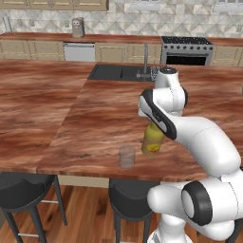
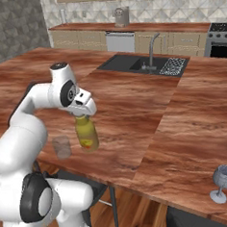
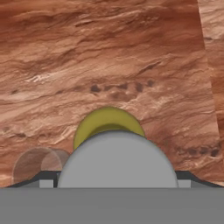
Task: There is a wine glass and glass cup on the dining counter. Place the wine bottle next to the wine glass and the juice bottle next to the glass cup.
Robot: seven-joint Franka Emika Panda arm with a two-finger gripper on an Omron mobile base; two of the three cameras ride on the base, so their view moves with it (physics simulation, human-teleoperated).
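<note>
The yellow juice bottle [image 1: 152,141] hangs slightly tilted just above the reddish-brown dining counter [image 1: 57,104] near its front edge, and my gripper [image 1: 153,125] is shut on its neck from above. The clear glass cup [image 1: 127,156] sits on the counter just to the bottle's left, a small gap apart. From the right base view, the juice bottle [image 2: 86,135] is right of the glass cup [image 2: 61,147], and the wine glass [image 2: 223,182] stands far right at the counter's front edge. In the hand view, the bottle's grey cap [image 3: 116,162] fills the space between my fingertips, with the glass cup [image 3: 37,165] at lower left. The wine bottle is out of view.
A dark inset sink [image 1: 118,72] with a faucet [image 1: 145,59] lies at the back of the counter. Black stools [image 1: 128,194] stand below the front edge. A stove [image 1: 187,50] and a wall counter run along the back.
</note>
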